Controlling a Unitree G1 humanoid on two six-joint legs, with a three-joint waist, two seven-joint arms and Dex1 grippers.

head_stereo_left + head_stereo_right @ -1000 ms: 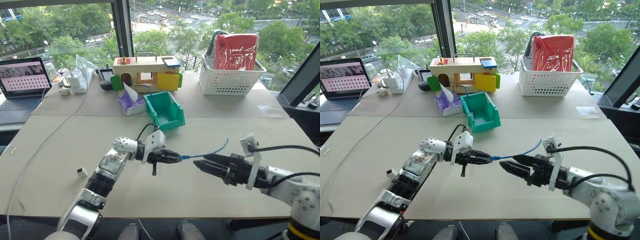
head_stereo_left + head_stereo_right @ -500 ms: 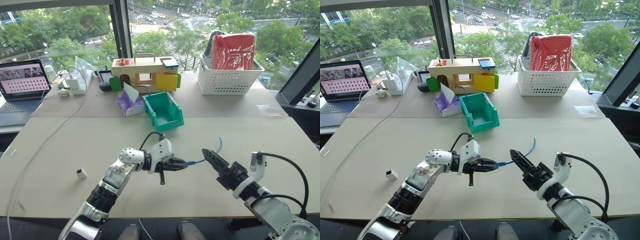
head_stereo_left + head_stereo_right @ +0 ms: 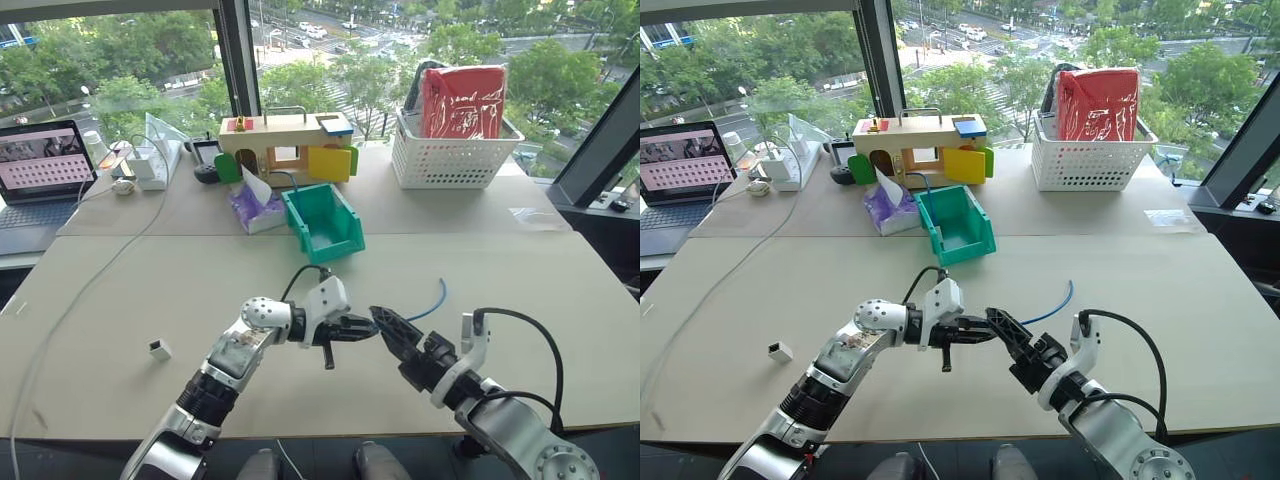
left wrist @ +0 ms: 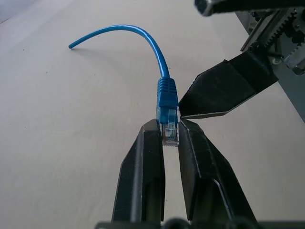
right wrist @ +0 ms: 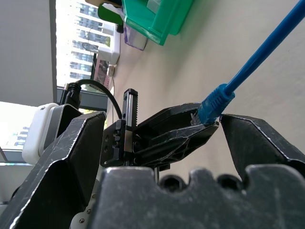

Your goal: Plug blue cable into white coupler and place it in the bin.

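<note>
The left gripper (image 4: pixel 170 129) is clenched on the clear plug at one end of the blue cable (image 4: pixel 160 59), above the beige table (image 3: pixel 150 270); the rest of the cable curves away past the right arm, and its far end looks to hang free just over the tabletop; the right gripper (image 5: pixel 162 126) has its jaws spread wide and holds nothing, with one black fingertip (image 4: pixel 190 102) right beside the plug, though I cannot tell whether it touches; the two grippers meet near the table's front middle; the white coupler (image 3: pixel 159 349) lies on the table by itself, well off to the robot's left and apart from both arms; the bin (image 3: pixel 330 235) sits farther back near the table's centre, next to a purple tissue pack (image 3: pixel 255 208) and in front of a wooden toy house (image 3: pixel 285 145)
</note>
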